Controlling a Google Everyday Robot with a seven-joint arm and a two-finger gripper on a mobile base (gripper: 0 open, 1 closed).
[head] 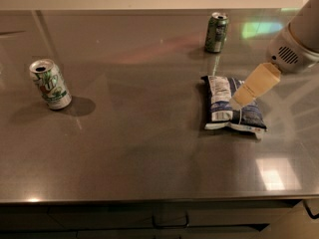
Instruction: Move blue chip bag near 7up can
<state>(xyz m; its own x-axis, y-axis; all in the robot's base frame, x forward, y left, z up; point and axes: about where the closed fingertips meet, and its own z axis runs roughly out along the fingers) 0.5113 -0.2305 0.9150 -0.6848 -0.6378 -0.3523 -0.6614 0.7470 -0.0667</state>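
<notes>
The blue chip bag (228,105) lies flat on the grey steel table (144,153), right of centre, its white label panel facing up. The 7up can (49,83), white and silver with green graphics, stands upright at the left side, far from the bag. My gripper (243,97) comes in from the upper right and its cream fingers hang right over the bag's right half, well above its surface.
A darker all-green can (216,32) stands upright at the back of the table, behind the bag. The table's front edge runs along the bottom, with dark drawer fronts (164,222) below it.
</notes>
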